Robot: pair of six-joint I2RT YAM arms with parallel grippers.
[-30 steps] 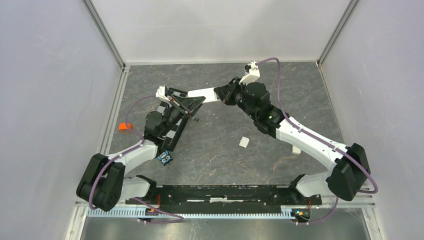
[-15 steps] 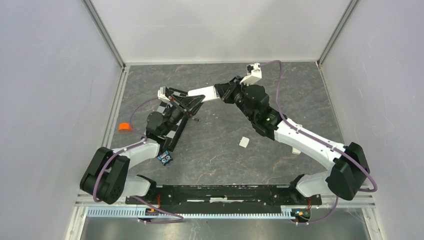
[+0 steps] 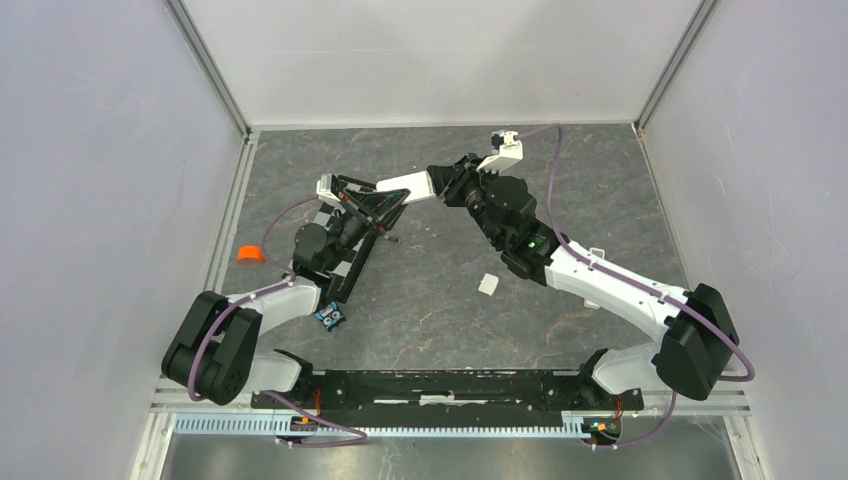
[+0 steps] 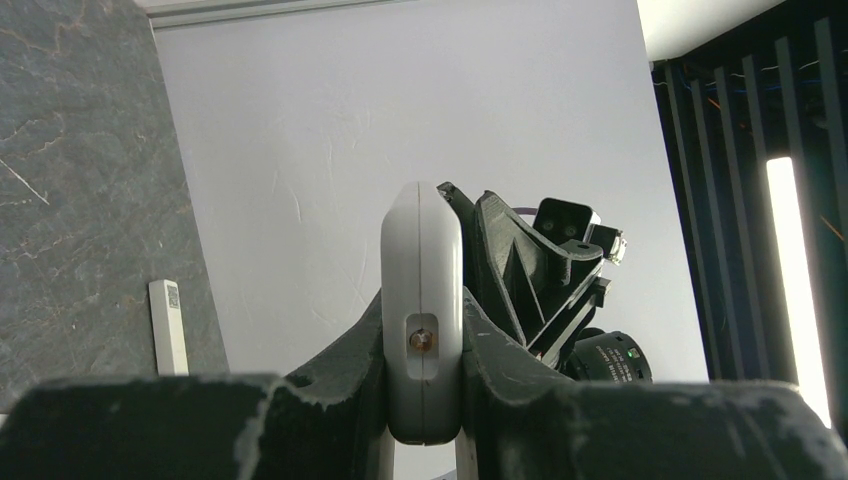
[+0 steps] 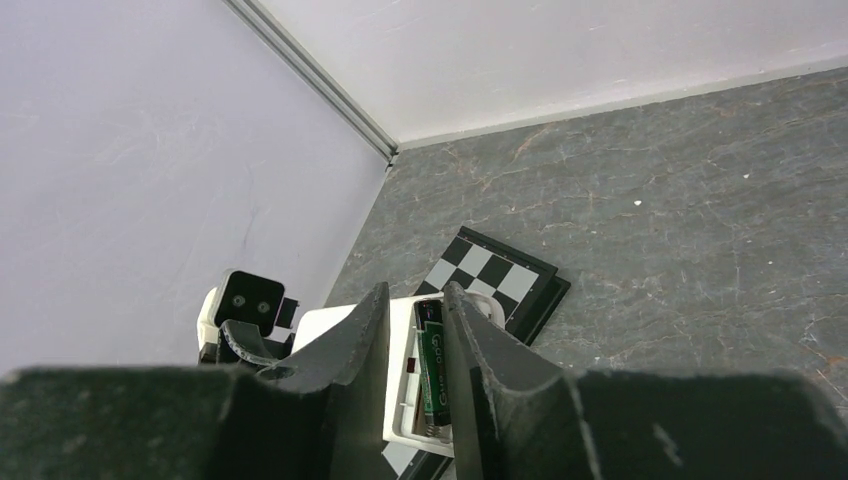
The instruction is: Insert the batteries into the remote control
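Observation:
My left gripper (image 3: pixel 383 200) is shut on the white remote control (image 3: pixel 405 187) and holds it off the table; the left wrist view shows it end-on (image 4: pixel 421 300), clamped between both fingers. The right gripper (image 3: pixel 443 185) is at the remote's other end. In the right wrist view its fingers (image 5: pixel 412 300) stand a little apart over the open battery bay of the remote (image 5: pixel 403 370). A green and black battery (image 5: pixel 435 365) lies in that bay, close against the right finger, with a gap to the left one. The right gripper is open.
A black-and-white chessboard (image 5: pixel 500 275) lies on the grey table below the remote, also under the left arm (image 3: pixel 345 275). On the table lie a small white square piece (image 3: pixel 488 284), a blue toy (image 3: pixel 330 316), an orange object (image 3: pixel 250 253) and a white strip (image 4: pixel 168 325). White walls stand close around.
The right gripper's jaws have opened a little at the remote's end and its wrist has turned slightly. The left gripper still holds the remote in the same place.

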